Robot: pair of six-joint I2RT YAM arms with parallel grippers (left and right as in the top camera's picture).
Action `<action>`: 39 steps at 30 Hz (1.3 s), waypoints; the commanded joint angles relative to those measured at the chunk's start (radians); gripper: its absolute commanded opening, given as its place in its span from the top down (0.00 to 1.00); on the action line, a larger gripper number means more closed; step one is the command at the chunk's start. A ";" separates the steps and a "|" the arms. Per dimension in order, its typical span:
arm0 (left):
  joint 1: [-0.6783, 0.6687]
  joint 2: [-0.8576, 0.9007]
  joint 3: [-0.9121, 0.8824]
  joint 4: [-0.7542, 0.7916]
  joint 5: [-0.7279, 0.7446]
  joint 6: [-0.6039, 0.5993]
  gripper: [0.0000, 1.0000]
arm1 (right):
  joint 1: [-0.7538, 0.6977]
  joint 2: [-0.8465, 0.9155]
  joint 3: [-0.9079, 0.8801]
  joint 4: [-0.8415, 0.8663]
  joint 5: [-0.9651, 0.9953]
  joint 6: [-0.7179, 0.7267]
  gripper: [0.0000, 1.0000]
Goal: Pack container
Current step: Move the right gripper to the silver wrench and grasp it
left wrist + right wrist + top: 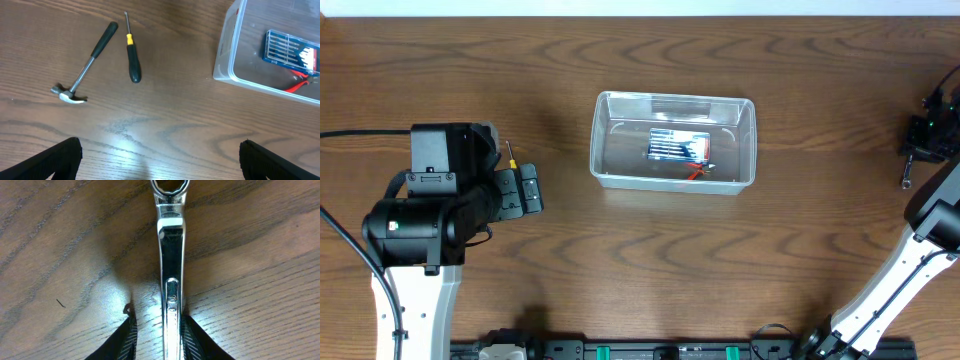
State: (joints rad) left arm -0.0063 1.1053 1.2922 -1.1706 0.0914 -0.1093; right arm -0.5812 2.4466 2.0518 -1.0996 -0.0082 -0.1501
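The clear plastic container (604,150) stands mid-table and holds a blue screwdriver set (678,147) and red pliers (696,171). It also shows in the left wrist view (225,60). My left gripper (160,160) is open and empty above bare wood, left of the container. A hammer (82,65) and a black-handled screwdriver (133,55) lie on the table ahead of it. My right gripper (158,322) is at the far right, low over the table and astride a chrome wrench (171,255). One finger touches the wrench and a gap shows at the other.
In the overhead view the left arm (430,215) covers the hammer and most of the screwdriver. The wrench (906,176) lies near the table's right edge. The table's far edge runs along the top.
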 commanded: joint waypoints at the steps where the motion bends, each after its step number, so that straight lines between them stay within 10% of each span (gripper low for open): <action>1: 0.006 0.005 0.019 -0.003 0.003 -0.012 0.02 | -0.003 0.030 -0.006 -0.002 0.000 -0.004 0.74; 28: 0.006 0.005 0.019 -0.003 0.003 -0.012 0.02 | 0.064 -0.004 -0.001 -0.005 -0.022 -0.011 0.99; 39: 0.006 0.005 0.019 -0.003 0.003 -0.012 0.02 | 0.384 -0.390 0.023 -0.018 -0.183 -0.354 0.99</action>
State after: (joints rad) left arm -0.0063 1.1053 1.2922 -1.1706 0.0914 -0.1093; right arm -0.3206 2.2772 2.0510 -1.1076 -0.0868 -0.3080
